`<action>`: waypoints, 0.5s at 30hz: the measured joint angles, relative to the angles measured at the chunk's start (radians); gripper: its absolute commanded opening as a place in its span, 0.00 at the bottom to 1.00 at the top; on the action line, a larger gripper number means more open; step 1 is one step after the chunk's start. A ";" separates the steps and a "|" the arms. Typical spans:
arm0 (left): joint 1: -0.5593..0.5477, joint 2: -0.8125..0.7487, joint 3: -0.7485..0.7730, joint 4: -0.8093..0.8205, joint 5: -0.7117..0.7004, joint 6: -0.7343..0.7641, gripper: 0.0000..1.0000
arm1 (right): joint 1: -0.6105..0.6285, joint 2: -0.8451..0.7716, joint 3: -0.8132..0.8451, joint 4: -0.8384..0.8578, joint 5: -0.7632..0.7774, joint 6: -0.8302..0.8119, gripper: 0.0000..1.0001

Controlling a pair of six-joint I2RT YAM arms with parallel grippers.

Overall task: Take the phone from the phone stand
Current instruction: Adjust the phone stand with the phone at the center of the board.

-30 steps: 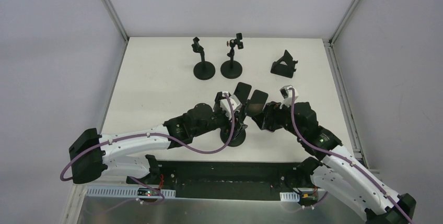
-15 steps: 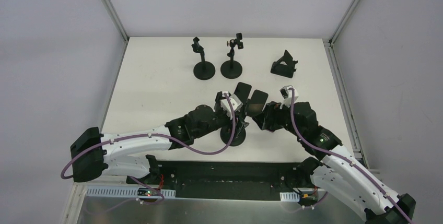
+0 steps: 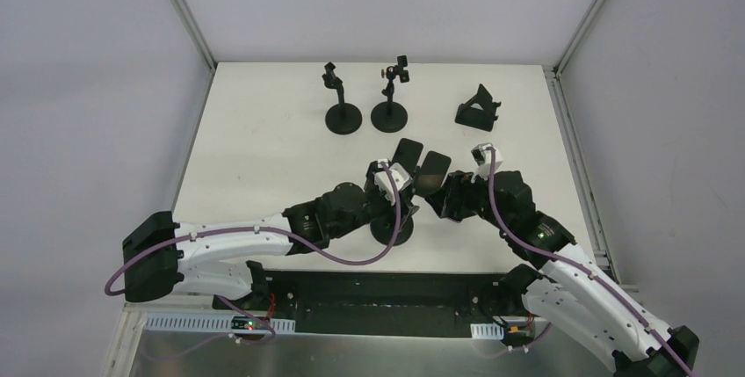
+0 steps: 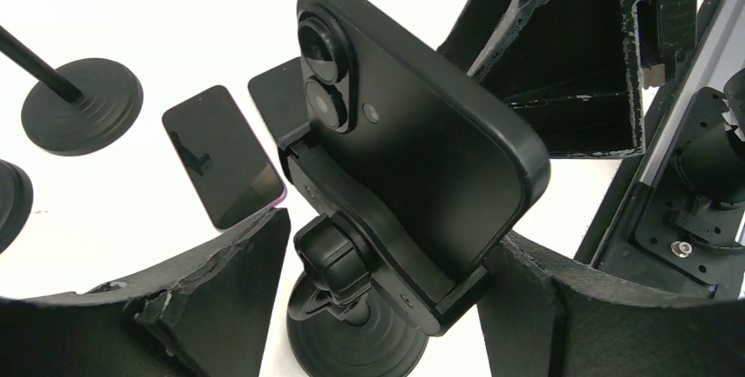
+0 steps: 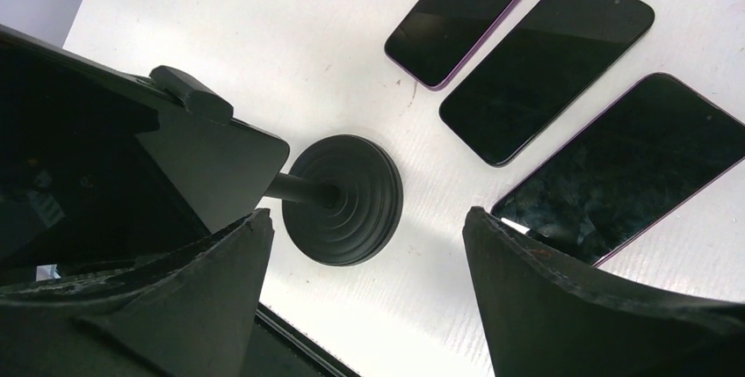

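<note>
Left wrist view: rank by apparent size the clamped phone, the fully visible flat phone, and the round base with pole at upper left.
1. clamped phone: largest, though nearest the camera.
2. flat phone and round base: look alike, not ranked.

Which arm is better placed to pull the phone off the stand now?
Left. The left gripper straddles the phone clamped in the phone stand; the right gripper hangs open to the right of the stand's base, the phone off to one side.
</note>
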 measured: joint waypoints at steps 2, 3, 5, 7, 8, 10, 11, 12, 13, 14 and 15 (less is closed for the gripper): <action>-0.005 0.003 0.000 0.002 -0.005 -0.002 0.65 | -0.001 0.000 0.000 0.000 0.000 0.000 0.83; -0.006 0.005 0.000 0.002 -0.008 -0.005 0.59 | -0.002 0.000 0.000 0.000 0.000 -0.002 0.83; -0.006 0.008 0.000 0.006 -0.018 -0.008 0.46 | -0.002 0.000 0.000 0.000 0.000 -0.006 0.83; -0.006 0.010 0.000 0.010 -0.027 -0.014 0.36 | -0.005 0.000 0.000 0.000 0.000 -0.010 0.83; -0.006 0.010 0.000 0.011 -0.034 -0.021 0.31 | -0.005 0.000 0.000 0.000 0.000 -0.011 0.83; -0.005 0.010 0.000 0.011 -0.036 -0.028 0.23 | -0.006 0.000 0.000 0.000 0.000 -0.018 0.83; -0.005 0.010 0.000 0.011 -0.037 -0.028 0.21 | -0.006 0.000 0.000 0.000 0.000 -0.023 0.83; -0.005 0.010 0.000 0.011 -0.037 -0.028 0.19 | -0.006 0.000 0.002 -0.003 0.000 -0.028 0.83; -0.005 0.010 0.000 0.011 -0.037 -0.028 0.18 | -0.006 0.000 0.005 -0.004 0.000 -0.035 0.83; -0.005 0.010 0.000 0.011 -0.037 -0.028 0.17 | -0.006 -0.001 0.008 -0.003 0.000 -0.040 0.83; -0.005 0.010 0.000 0.011 -0.037 -0.028 0.17 | -0.006 -0.003 0.011 -0.003 0.000 -0.050 0.83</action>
